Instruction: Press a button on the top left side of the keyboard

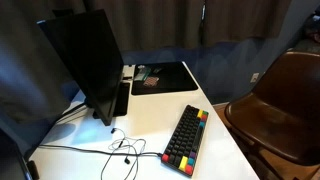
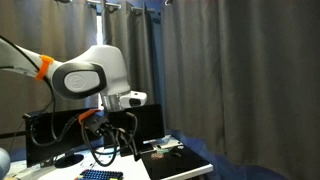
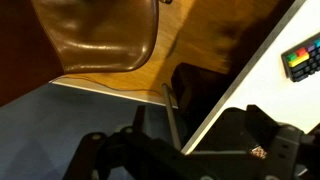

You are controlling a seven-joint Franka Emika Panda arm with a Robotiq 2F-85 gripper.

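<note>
- keyboard (image 1: 186,138) lies flat on the white counter (image 1: 225,150), near the front edge, long axis running diagonally from near the camera toward the back; coloured border keys visible along its ends and side.
- in an exterior view the hand (image 2: 121,140) hangs high in the air, well apart from the counter surface; the keyboard (image 2: 100,175) shows only as a sliver at the bottom edge, below and slightly to the side of the hand.
- so my read: the move is mostly down, plus a sideways shift to get over the keyboard's top left corner; which corner counts as top left cannot be told for sure from these views.
- wrist view: only a coloured end of the keyboard (image 3: 303,58) in the far corner of the picture, so the hand is off to one side, not above it; view mostly shows the brown chair (image 3: 100,35) and floor.
- hand state: fingers look spread apart, holding nothing.
- around: large black monitor (image 1: 85,65) standing behind, black mouse mat (image 1: 165,77) at the back, loose cable (image 1: 120,150) on the counter just beside the keyboard.
- chair (image 1: 285,100) stands just off the counter edge.
- nothing stands directly over the keyboard; the cable is the nearest clutter.
</note>
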